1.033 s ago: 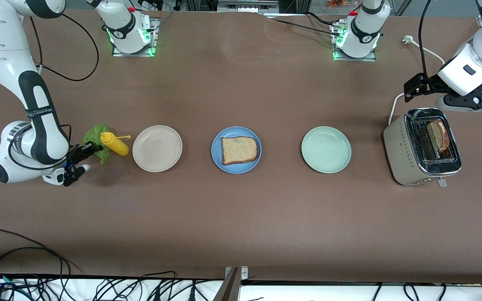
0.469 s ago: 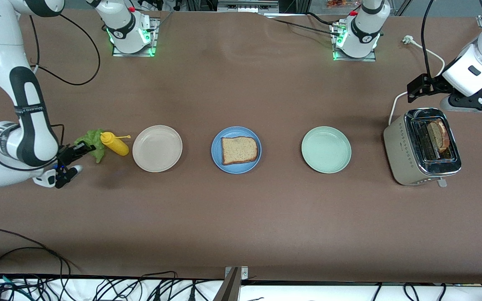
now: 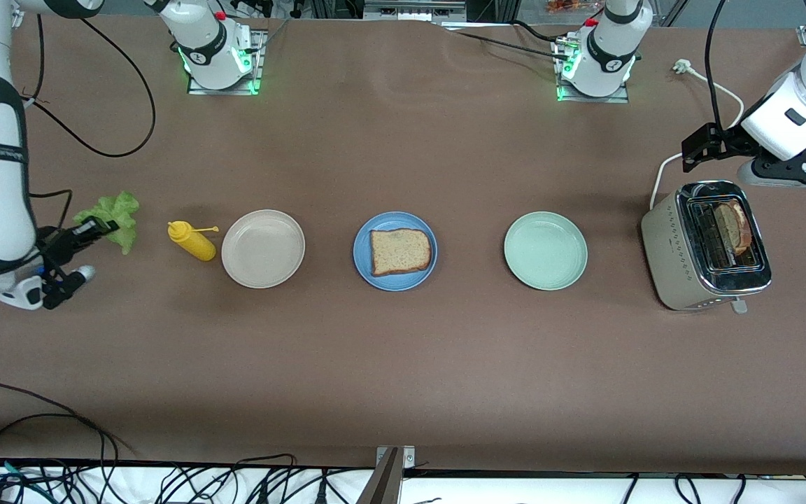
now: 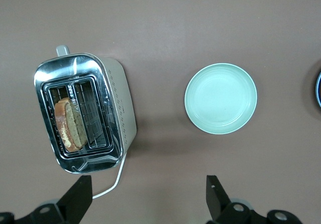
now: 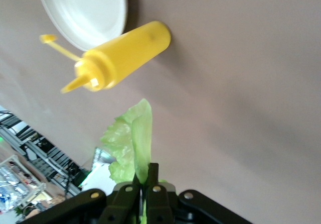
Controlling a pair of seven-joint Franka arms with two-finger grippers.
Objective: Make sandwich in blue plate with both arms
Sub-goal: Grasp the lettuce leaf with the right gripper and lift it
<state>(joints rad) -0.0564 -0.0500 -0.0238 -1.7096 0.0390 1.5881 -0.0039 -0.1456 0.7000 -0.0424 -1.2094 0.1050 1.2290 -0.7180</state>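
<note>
Brown matting covers the table I am working at from afar. My right gripper (image 3: pixel 99 225) pinches the lettuce leaf (image 3: pixel 112 212) over the right arm's end of the table, its fingers (image 5: pixel 149 184) clamped flat on the leaf's edge, with the yellow squeeze bottle (image 3: pixel 192 240) lying between it and the beige plate (image 3: pixel 263 248). One toast slice (image 3: pixel 400 251) lies on the blue plate (image 3: pixel 364 262) mid-table. My left gripper (image 3: pixel 704 145) hangs with jaws spread wide over the table just above the toaster (image 3: pixel 704 245), where a second slice (image 4: pixel 70 123) sits in a slot, beside the pale green plate (image 3: pixel 546 250).
</note>
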